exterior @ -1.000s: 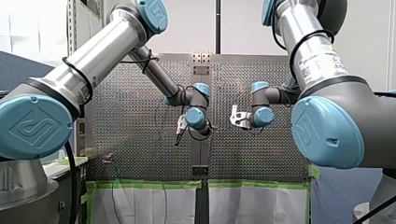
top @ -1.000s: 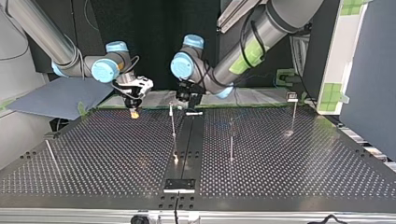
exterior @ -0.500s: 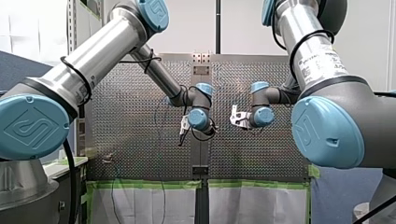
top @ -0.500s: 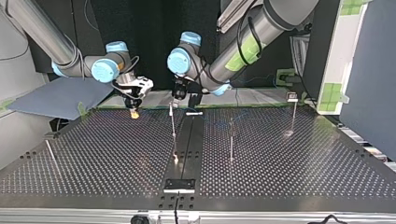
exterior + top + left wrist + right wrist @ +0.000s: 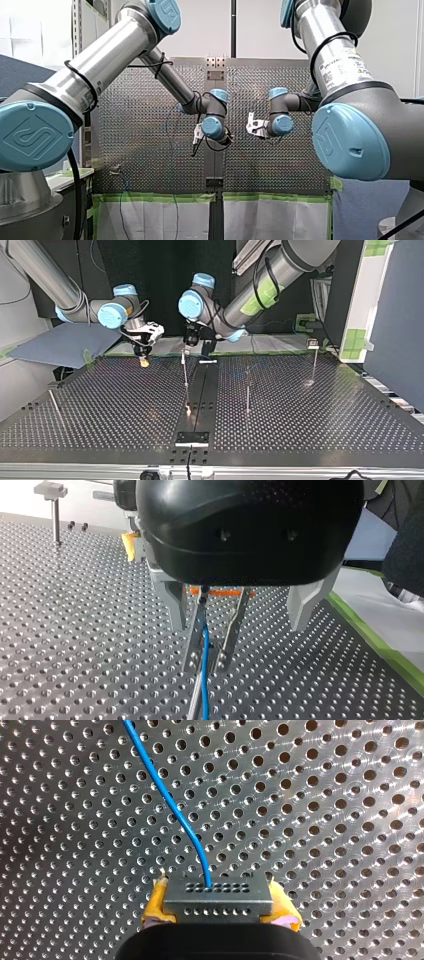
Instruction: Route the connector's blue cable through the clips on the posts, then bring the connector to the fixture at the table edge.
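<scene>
My left arm's black gripper (image 5: 206, 666) hung just above and behind the clip-topped head of the slim metal post (image 5: 185, 375) nearest the middle of the perforated metal counter (image 5: 325, 410). The coming move seemed to turn on that closeness. The thin blue cable (image 5: 204, 645) ran along the line of the clip's metal prongs, its long axis aimed at what looked like the post's shaft just beyond the tips. The cable lay between those prongs, close against one of them with a gap beside it, and the gripper's own fingers stood wide open on either side, not pinching it. My right arm's gripper (image 5: 143, 357) stood well apart, toward the top view's left. Its jaws were clamped through yellow pads (image 5: 156, 907) on the small grey rectangular connector (image 5: 218, 897) with its rows of pinholes. From the connector's face the cable curved away over the counter. The left arm was plainly the nearer to the post, and I judged the step in hand to be seating the cable in that first clip. Whether it already sat there was too fine to make out. Two further posts, one (image 5: 247, 390) near the middle and one (image 5: 314, 362) toward the top view's right, stood beyond. The black plate (image 5: 192, 438) at the counter's edge, probably the fixture, lay well apart from the connector.
</scene>
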